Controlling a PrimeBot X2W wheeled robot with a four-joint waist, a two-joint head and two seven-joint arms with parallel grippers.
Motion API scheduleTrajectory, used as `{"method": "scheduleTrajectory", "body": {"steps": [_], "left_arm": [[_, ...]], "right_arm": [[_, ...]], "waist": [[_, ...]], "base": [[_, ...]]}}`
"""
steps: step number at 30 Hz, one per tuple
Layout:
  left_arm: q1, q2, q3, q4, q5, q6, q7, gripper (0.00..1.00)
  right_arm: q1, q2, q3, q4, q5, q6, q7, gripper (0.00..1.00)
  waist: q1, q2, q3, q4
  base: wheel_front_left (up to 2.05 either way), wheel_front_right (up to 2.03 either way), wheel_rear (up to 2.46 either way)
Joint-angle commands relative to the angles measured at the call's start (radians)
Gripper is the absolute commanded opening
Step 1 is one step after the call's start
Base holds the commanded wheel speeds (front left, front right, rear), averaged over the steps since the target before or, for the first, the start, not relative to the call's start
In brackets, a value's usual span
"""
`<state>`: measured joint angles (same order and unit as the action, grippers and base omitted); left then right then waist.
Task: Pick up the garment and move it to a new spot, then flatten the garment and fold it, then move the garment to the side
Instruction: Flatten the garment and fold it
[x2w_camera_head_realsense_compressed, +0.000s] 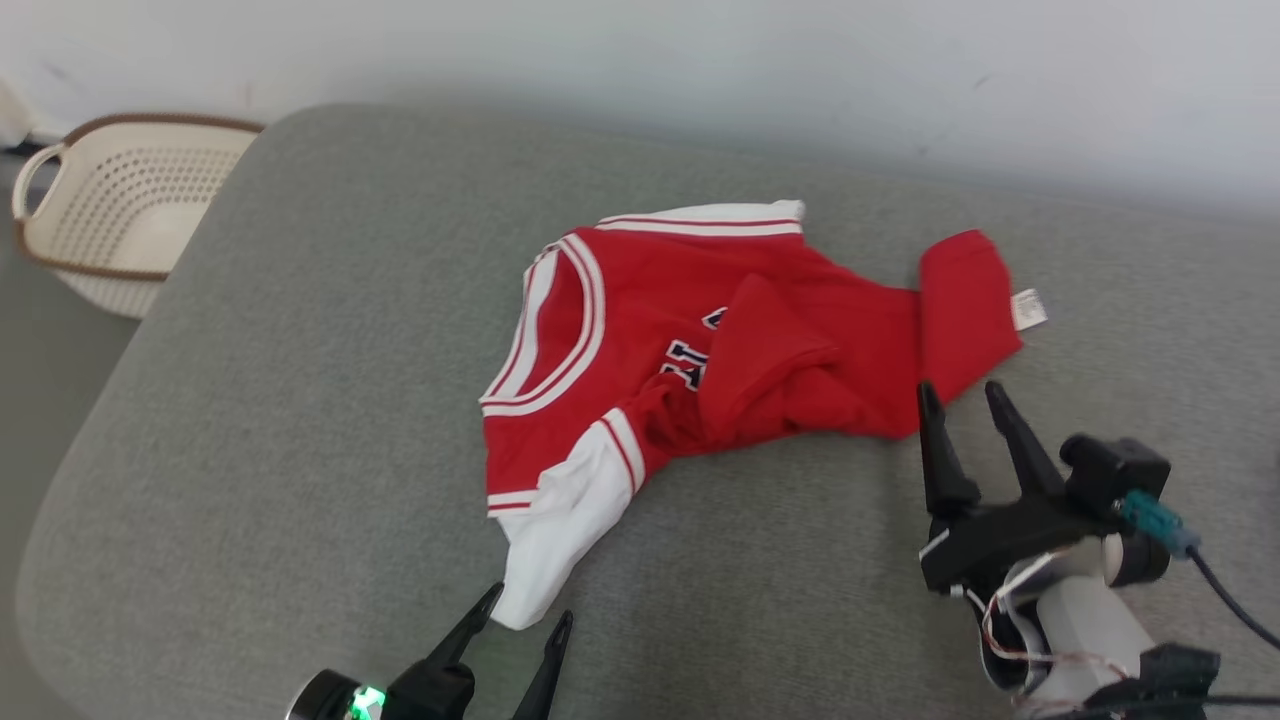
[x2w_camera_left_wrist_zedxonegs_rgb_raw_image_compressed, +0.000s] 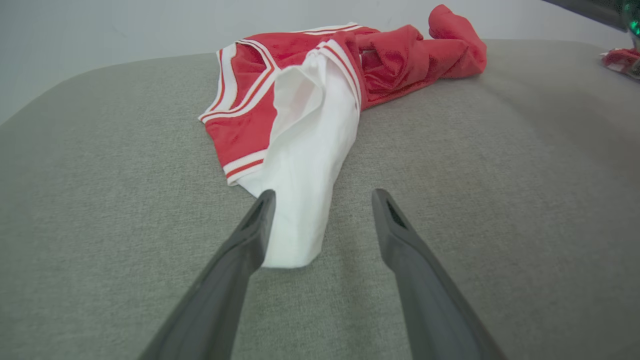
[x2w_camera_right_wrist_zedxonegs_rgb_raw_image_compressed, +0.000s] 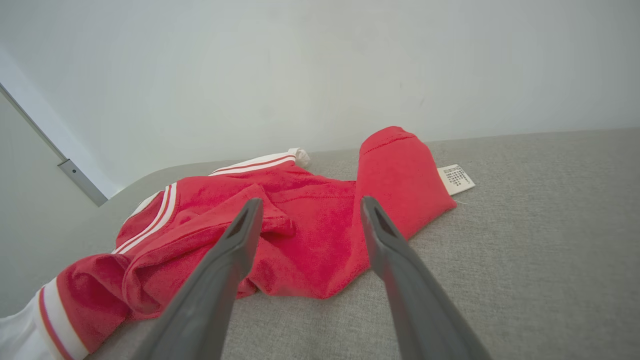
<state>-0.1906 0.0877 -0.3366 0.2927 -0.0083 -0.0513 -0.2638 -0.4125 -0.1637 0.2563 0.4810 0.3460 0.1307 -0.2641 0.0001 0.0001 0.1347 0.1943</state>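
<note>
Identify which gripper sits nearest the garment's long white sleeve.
The left gripper: its open jaws reach the tip of the white sleeve, whereas the right gripper points at the red cloth near the label.

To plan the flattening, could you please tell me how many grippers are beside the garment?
2. The left gripper sits at the tip of the white sleeve; the right gripper is at the red hem end of the garment. Both have open jaws, holding nothing.
</note>
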Motion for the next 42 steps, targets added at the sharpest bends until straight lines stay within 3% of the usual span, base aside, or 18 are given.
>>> {"method": "scheduleTrajectory", "body": {"steps": [1, 8, 17, 18, 19, 20, 21, 25, 33, 42], "left_arm": [[-0.015, 0.001, 0.000, -0.001, 0.000, 0.003, -0.001, 1.00], [-0.058, -0.024, -0.021, -0.053, -0.014, 0.026, -0.001, 1.00], [-0.086, -0.036, -0.032, -0.093, -0.041, 0.053, -0.001, 1.00], [-0.089, -0.036, -0.032, -0.096, -0.040, 0.056, -0.001, 1.00], [-0.092, -0.036, -0.030, -0.101, -0.040, 0.059, -0.001, 1.00], [-0.093, -0.037, -0.028, -0.103, -0.041, 0.061, -0.001, 1.00], [-0.093, -0.037, -0.025, -0.105, -0.041, 0.062, -0.001, 1.00], [-0.090, -0.036, -0.010, -0.108, -0.040, 0.068, -0.001, 1.00], [-0.085, -0.037, 0.021, -0.115, -0.026, 0.062, -0.001, 1.00], [-0.063, -0.028, 0.075, -0.114, -0.021, 0.055, -0.001, 1.00]], "right_arm": [[-0.022, -0.005, 0.005, 0.012, 0.012, 0.000, 0.000, 1.00], [-0.157, -0.020, -0.002, 0.136, 0.054, 0.000, 0.000, 1.00], [-0.268, -0.026, -0.019, 0.329, 0.034, 0.000, 0.001, 1.00], [-0.269, -0.022, -0.015, 0.341, 0.031, 0.000, 0.001, 0.93], [-0.270, -0.019, -0.013, 0.348, 0.031, 0.000, 0.001, 0.70], [-0.268, -0.016, -0.011, 0.351, 0.031, 0.000, 0.002, 0.20], [-0.266, -0.014, -0.010, 0.353, 0.030, 0.000, 0.002, 0.00], [-0.256, -0.015, -0.014, 0.326, 0.038, 0.000, 0.003, 0.00], [-0.192, -0.026, -0.062, 0.151, 0.042, 0.000, 0.000, 0.00], [0.005, -0.020, -0.082, -0.073, 0.048, 0.000, 0.000, 0.00]], "waist": [[-0.0001, -0.0001, 0.062, 0.070], [-0.0001, -0.0001, 0.138, 0.164], [-0.0001, -0.0001, 0.193, 0.220], [-0.0001, -0.0001, 0.194, 0.220], [-0.0001, -0.0001, 0.196, 0.220], [-0.0001, -0.0001, 0.196, 0.218], [-0.0001, -0.0001, 0.196, 0.214], [-0.0001, -0.0001, 0.185, 0.191], [-0.0001, -0.0001, 0.125, 0.095], [-0.0001, -0.0001, 0.031, -0.091]], "base": [[0.00, 0.00, 0.00], [0.00, 0.00, 0.00], [0.00, 0.00, 0.00], [0.00, 0.00, 0.00], [0.00, 0.00, 0.00], [0.00, 0.00, 0.00], [0.00, 0.00, 0.00], [0.00, 0.00, 0.00], [0.00, 0.00, 0.00], [0.00, 0.00, 0.00]]}}
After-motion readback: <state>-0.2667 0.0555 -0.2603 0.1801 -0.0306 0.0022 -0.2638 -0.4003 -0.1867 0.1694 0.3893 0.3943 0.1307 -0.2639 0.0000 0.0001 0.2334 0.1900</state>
